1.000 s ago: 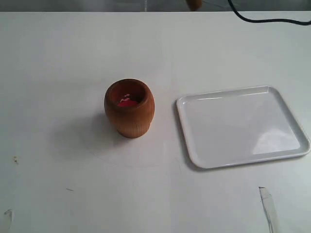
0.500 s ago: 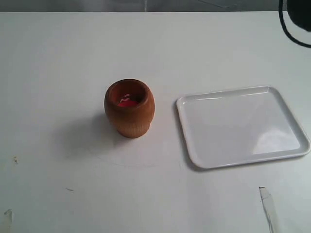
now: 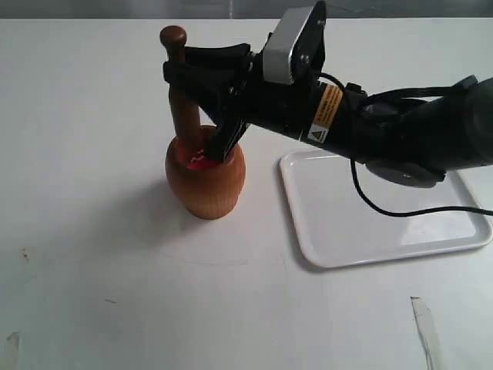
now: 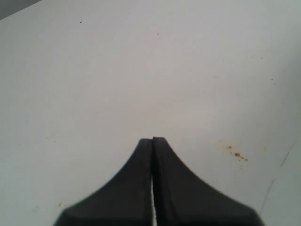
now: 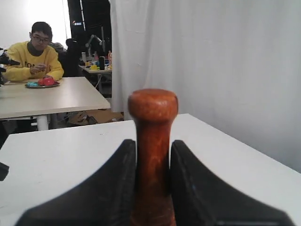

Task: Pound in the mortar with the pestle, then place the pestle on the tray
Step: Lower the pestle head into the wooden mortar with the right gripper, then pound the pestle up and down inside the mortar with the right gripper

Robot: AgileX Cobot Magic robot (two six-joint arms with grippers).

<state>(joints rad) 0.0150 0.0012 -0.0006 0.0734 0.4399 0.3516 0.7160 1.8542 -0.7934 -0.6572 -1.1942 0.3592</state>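
Observation:
The orange-brown mortar point(image 3: 205, 181) stands left of the middle of the table, with red showing inside. The dark reddish pestle point(image 3: 182, 89) stands upright in it, knob on top. My right gripper point(image 3: 185, 85) reaches across from the right and is shut on the pestle's shaft; in the right wrist view the pestle point(image 5: 153, 150) is clamped between both black fingers of that gripper point(image 5: 153, 149). The white tray point(image 3: 385, 208) lies right of the mortar, partly covered by the right arm. My left gripper point(image 4: 153, 140) is shut with nothing in it, over bare table, and does not show in the exterior view.
A strip of tape point(image 3: 425, 327) lies near the front right of the white table point(image 3: 92, 270). Small brown specks point(image 4: 237, 154) mark the surface under the left gripper. The right arm's cable point(image 3: 393, 210) hangs over the tray.
The right arm has swept in from the far right edge and now holds the pestle upright in the mortar. Mortar and tray have not moved.

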